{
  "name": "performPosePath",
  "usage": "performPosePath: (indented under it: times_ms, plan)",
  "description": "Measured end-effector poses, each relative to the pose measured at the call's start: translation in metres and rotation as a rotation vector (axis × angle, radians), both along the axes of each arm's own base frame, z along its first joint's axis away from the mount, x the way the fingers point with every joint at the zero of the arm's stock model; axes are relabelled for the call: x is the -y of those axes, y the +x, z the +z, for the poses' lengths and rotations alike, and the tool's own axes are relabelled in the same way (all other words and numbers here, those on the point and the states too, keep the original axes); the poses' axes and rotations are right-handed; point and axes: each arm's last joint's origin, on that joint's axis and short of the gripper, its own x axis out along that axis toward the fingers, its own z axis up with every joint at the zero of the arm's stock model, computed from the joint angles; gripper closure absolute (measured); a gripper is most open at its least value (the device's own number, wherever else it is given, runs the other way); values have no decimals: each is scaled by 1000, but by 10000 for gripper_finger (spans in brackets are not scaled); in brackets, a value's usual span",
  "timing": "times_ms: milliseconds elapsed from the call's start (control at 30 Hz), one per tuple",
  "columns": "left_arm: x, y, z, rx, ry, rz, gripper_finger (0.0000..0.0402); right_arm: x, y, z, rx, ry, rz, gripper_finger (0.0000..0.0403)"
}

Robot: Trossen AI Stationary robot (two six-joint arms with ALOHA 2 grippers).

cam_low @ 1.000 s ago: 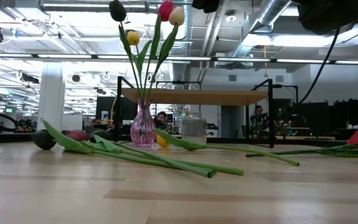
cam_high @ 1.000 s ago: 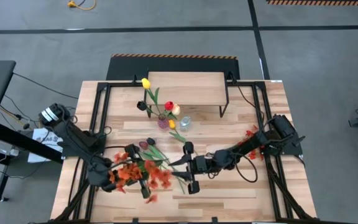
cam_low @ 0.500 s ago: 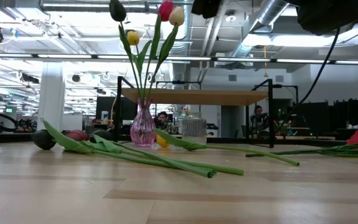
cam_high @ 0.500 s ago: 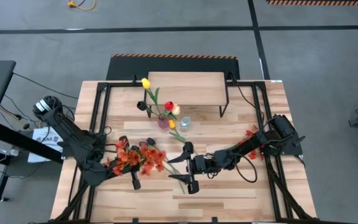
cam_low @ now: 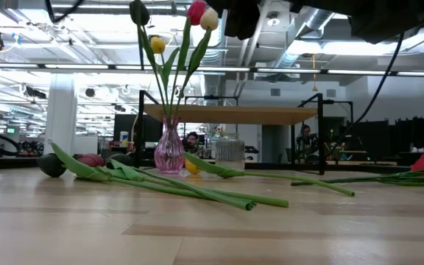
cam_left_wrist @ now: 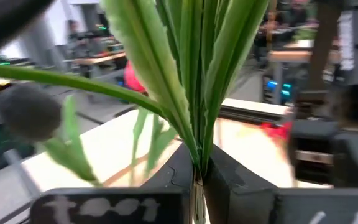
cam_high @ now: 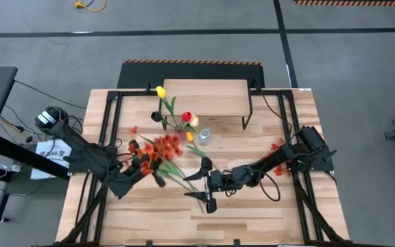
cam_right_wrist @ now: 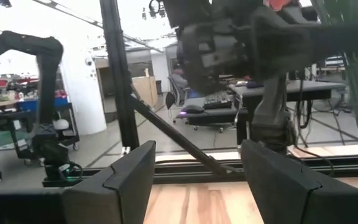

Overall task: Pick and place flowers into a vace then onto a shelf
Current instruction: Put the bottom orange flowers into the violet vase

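A: What is the biggest thing on the table?

B: The shelf (cam_high: 205, 96), at the far edge near the middle: a light wood rectangular top on thin black legs. In the low view (cam_low: 230, 114) it stands behind everything else, and nothing rests on it.

A: And the flowers?

B: They are in several places. The left gripper (cam_high: 145, 169) is clamped tight on the green stems of an orange-red spray (cam_high: 160, 147), a bushy bunch of small blossoms held above the table left of centre, with the blossoms pointing toward the vases. The left wrist view shows the stems and long leaves (cam_left_wrist: 191, 74) pinched between its two dark fingers (cam_left_wrist: 229, 180).

A: What is already in a vase?

B: A pink ribbed glass vase (cam_low: 169, 150) just in front of the shelf holds four tulips: dark maroon, yellow, red and cream heads on upright stems (cam_low: 175, 44). Just right of it stands a clear ribbed glass vase (cam_low: 230, 154).

A: And on the boards?

B: Loose tulips (cam_low: 160, 184) lie flat on the near side of the vases, stems running right, with a dark head and a red head at the left end. A yellow head (cam_high: 190, 137) lies by the vases. More red blossoms (cam_high: 280, 148) lie at the right, beside the right arm.

A: The right gripper?

B: The right gripper (cam_high: 204, 184) is high over the table near the centre, over loose stems, its fingers (cam_right_wrist: 123, 180) apart with nothing between them.

A: Any writing?

B: Pale marks on the left gripper's body in the left wrist view read roughly 't001'.
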Motion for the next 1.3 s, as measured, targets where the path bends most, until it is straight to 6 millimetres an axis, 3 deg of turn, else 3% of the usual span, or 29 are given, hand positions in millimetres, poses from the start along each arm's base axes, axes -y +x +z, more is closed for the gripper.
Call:
performPosePath:
  times_ms: [333, 567, 1000, 1300]
  plan:
    - [-31, 4, -32, 47, -25, 144, 401, 6, 3, -2, -20, -11, -17, 175]
    - [-39, 7, -30, 45, -10, 173, 401, 8, 4, -4, -27, -134, -23, 175]
    - [-56, 19, -14, 78, 31, 86, 401, -3, -4, -37, -218, -389, 420, 175]
    - [-71, 23, -14, 64, 50, 139, 401, 0, -11, -52, -310, -413, 477, 175]
